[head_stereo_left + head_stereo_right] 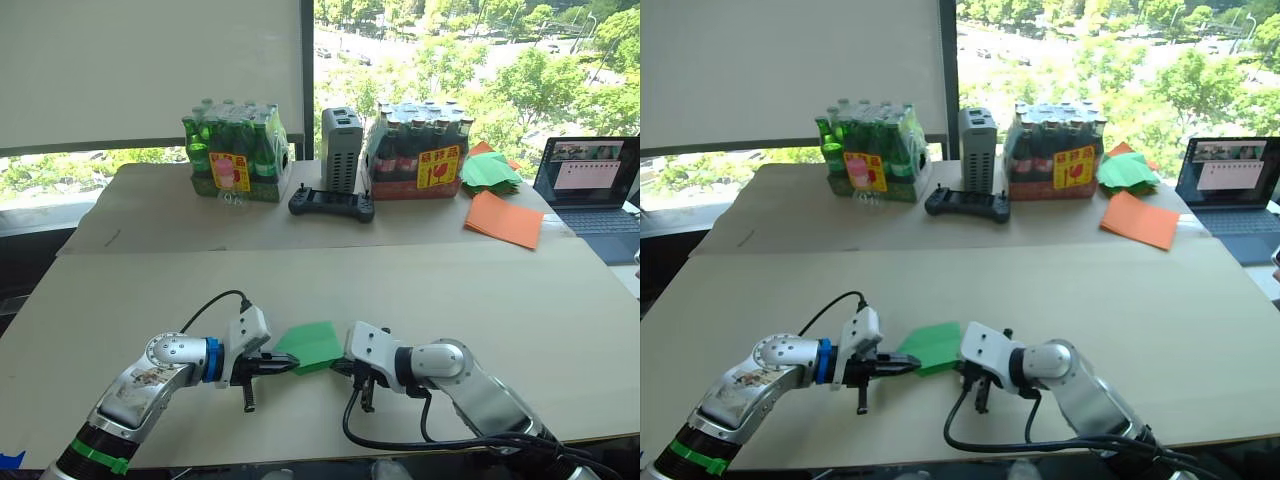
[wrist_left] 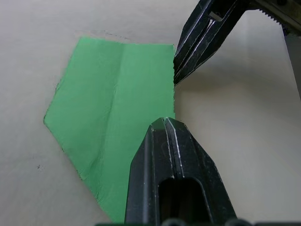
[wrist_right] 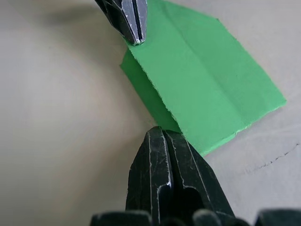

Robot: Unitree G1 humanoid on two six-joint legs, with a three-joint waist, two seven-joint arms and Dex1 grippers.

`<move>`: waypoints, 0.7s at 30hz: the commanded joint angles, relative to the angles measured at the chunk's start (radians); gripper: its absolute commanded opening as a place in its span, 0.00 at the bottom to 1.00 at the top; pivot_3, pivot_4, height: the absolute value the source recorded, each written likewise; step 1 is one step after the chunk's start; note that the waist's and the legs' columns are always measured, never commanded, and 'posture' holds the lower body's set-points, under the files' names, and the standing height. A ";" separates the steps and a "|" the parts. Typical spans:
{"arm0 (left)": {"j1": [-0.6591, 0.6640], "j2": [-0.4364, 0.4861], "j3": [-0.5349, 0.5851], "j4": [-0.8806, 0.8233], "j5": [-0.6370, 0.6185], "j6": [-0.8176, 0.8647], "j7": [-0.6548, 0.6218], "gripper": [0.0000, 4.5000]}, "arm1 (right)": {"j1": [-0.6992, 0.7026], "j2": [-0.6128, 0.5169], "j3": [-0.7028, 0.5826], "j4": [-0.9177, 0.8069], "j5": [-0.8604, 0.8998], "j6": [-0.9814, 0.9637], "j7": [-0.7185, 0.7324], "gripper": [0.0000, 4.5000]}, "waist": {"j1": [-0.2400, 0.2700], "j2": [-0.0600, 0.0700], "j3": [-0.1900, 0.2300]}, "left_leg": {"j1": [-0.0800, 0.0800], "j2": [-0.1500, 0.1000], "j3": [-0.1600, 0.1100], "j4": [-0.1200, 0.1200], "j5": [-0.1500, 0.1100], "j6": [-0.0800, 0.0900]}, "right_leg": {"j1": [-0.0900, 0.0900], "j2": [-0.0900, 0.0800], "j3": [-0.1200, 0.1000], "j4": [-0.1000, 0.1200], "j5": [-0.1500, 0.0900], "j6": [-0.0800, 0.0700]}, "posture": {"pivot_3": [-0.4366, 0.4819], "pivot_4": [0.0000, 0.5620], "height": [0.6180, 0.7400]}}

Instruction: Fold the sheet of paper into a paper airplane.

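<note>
Worktop [image 1: 560, 330]: broad, matte beige board, smooth, with a second beige board butted behind it; a seam runs between them. Room: window behind with sunlit trees; a pale blind [image 1: 150, 70] covers the left part.

Sheet [image 1: 312, 345]: thin bright green paper, partly raised off the near worktop between the two tools. One end cut to a blunt point, the other square; a lengthwise crease down the middle and a slightly ragged edge.

Left tool [image 1: 285, 367]: black ribbed fingers clenched together, tip at the sheet's left edge; whether it pinches the paper cannot be told.

Right tool [image 1: 340, 368]: black fingers pressed together, tip at the sheet's right edge; grasp likewise cannot be told.

Far board: shrink-wrapped pack of green bottles [image 1: 237, 152]; pack of dark bottles [image 1: 420, 150]; grey box [image 1: 341, 148]; black controller [image 1: 331, 206]; orange sheets [image 1: 505, 219]; green paper stack [image 1: 490, 172].

Right edge: open laptop [image 1: 592, 185].
</note>
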 commanded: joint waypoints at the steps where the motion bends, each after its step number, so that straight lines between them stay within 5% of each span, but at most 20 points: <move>1: -0.003 0.007 0.000 -0.017 0.014 -0.037 -0.017 0.00 | 0.000 -0.034 -0.051 -0.091 0.068 0.071 0.039 0.01 | 0.001 0.000 0.000 | 0.000 0.000 0.000 0.000 0.000 0.000 | 0.000 0.000 0.000 0.000 0.000 0.000 | 0.48 0.27 0.76; 6: -0.011 0.030 -0.029 0.012 0.088 -0.126 -0.043 0.00 | -0.021 -0.066 -0.128 -0.152 0.182 0.170 0.070 0.01 | 0.005 0.000 0.000 | 0.000 0.000 0.000 0.000 -0.002 0.004 | 0.000 0.000 -0.001 0.000 0.000 0.000 | 0.48 0.27 0.76; 17: -0.072 0.066 -0.097 0.147 0.263 -0.401 -0.112 0.00 | -0.143 0.019 -0.179 0.021 0.205 0.199 -0.056 0.01 | 0.018 0.000 0.000 | -0.001 0.000 0.000 0.000 0.000 0.000 | 0.000 -0.001 -0.001 -0.001 0.000 0.000 | 0.48 0.27 0.76; 21: -0.096 0.076 -0.121 0.190 0.304 -0.497 -0.147 0.00 | -0.159 0.056 -0.185 0.077 0.214 0.202 -0.087 0.29 | 0.017 0.000 0.000 | 0.000 0.000 0.000 0.000 -0.001 0.002 | 0.000 -0.001 -0.001 -0.001 0.000 0.000 | 0.48 0.27 0.76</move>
